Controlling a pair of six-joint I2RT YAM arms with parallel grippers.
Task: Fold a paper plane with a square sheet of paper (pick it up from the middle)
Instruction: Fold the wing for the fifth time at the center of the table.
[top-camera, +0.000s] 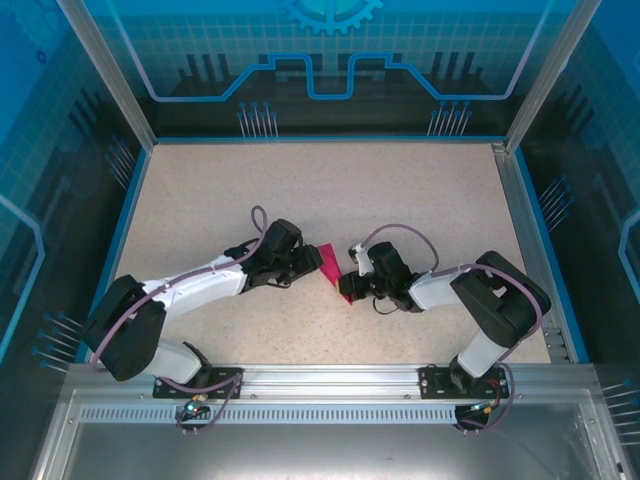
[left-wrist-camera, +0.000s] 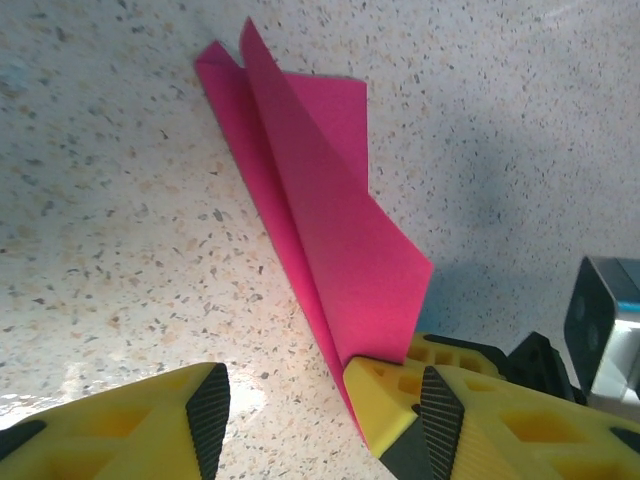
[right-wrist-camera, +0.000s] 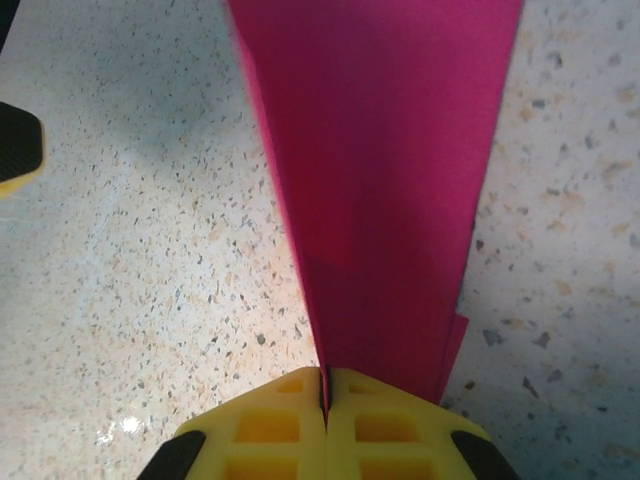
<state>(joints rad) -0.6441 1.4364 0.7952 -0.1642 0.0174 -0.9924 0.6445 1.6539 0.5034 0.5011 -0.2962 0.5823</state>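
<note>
Where the two arms are bolted to the near rail, both reach inward over the speckled table and meet near its middle. The left gripper comes in from the left and the right gripper from the right. Between them lies the paper plane, a magenta-pink folded dart.

In the right wrist view the right gripper has its yellow fingers pressed together, pinching the near edge of the paper plane along its crease. The paper widens away from the fingertips over the table.

In the left wrist view the left gripper stands with its fingers spread apart and bare table between them. The narrow end of the paper plane is pinched between the right gripper's fingers. Farther out, the sheet rises in two creased layers, one flap tilted up off the surface, and ends in two points.

Beyond the plane, the far half of the table runs to the blue-edged back wall.
</note>
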